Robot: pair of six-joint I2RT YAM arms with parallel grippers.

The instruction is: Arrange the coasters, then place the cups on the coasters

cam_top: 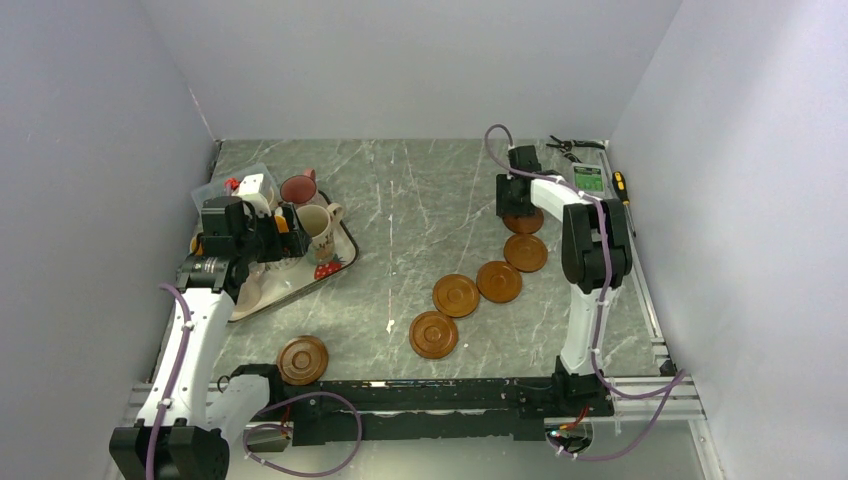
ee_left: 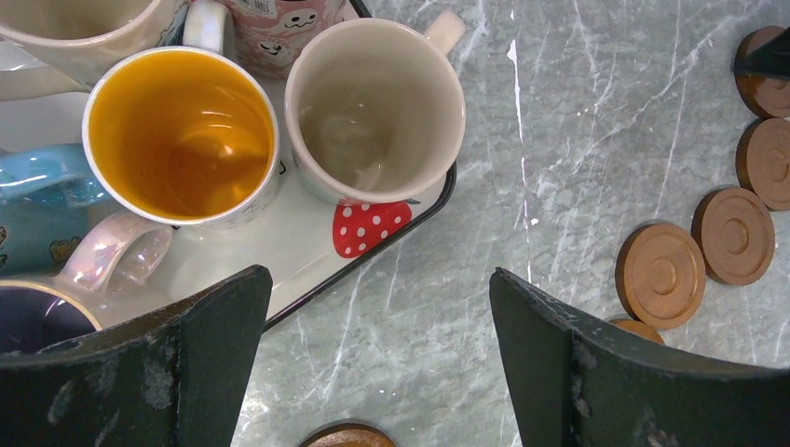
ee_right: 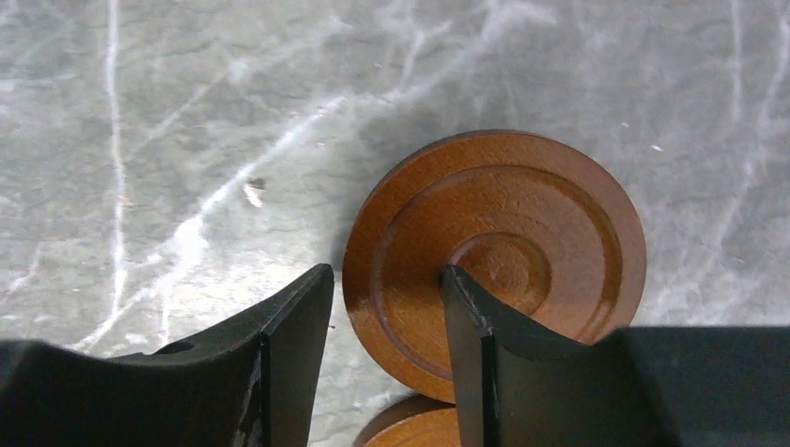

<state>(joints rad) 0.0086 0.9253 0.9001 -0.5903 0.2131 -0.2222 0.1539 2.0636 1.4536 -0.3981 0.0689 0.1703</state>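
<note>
Several brown coasters lie on the grey marbled table. A curved row runs from the near one (cam_top: 434, 334) to the far one (cam_top: 522, 220), and one lies apart (cam_top: 302, 359) by the left arm. My right gripper (cam_top: 518, 212) hangs over the far coaster (ee_right: 522, 214), jaws partly open. They straddle its left rim: the left finger stands off the edge and the right finger (ee_right: 466, 317) is over its middle. Several cups stand on the strawberry tray (ee_left: 298, 251), among them an orange-lined cup (ee_left: 182, 130) and a cream cup (ee_left: 373, 107). My left gripper (ee_left: 377, 289) is wide open and empty above the cups on the tray.
Pliers (cam_top: 570, 147), a screwdriver (cam_top: 622, 185) and a green-labelled item (cam_top: 588, 178) lie at the back right corner. Grey walls close in three sides. A metal rail (cam_top: 440, 385) runs along the near edge. Another coaster (ee_right: 419, 428) lies just below the right fingers.
</note>
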